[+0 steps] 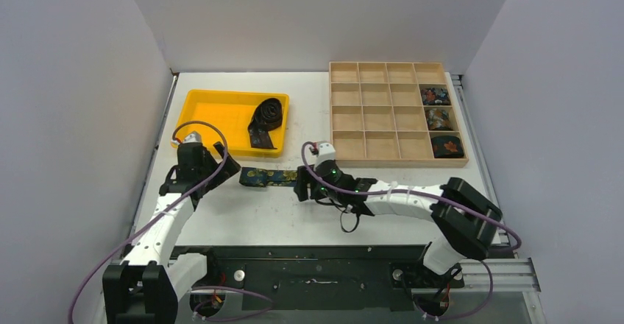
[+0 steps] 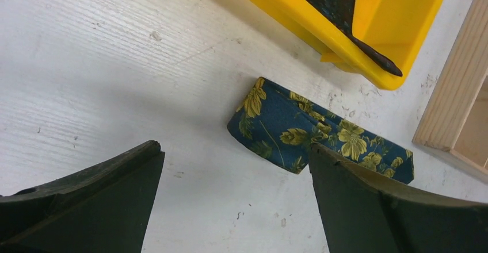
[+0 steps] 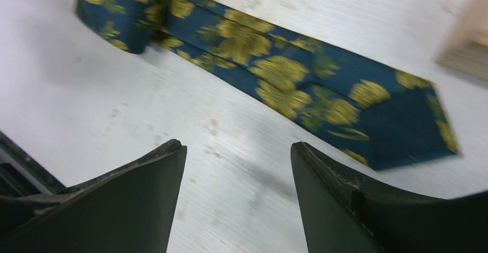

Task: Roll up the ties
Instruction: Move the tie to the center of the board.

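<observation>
A navy tie with yellow flowers (image 1: 268, 177) lies flat on the white table between my two grippers, folded over at its left end. It shows in the left wrist view (image 2: 322, 135) and the right wrist view (image 3: 270, 72). My left gripper (image 1: 227, 163) is open and empty just left of it, its jaws wide apart (image 2: 233, 152). My right gripper (image 1: 302, 184) is open and empty at the tie's right, pointed end (image 3: 236, 149). A dark tie (image 1: 265, 121) lies loosely coiled in the yellow tray (image 1: 213, 114). Three rolled ties (image 1: 438, 121) sit in the wooden box's right column.
The wooden compartment box (image 1: 383, 110) stands at the back right; its corner shows in the left wrist view (image 2: 454, 92). The yellow tray's corner (image 2: 322, 29) is just beyond the flat tie. Grey walls enclose the table on three sides.
</observation>
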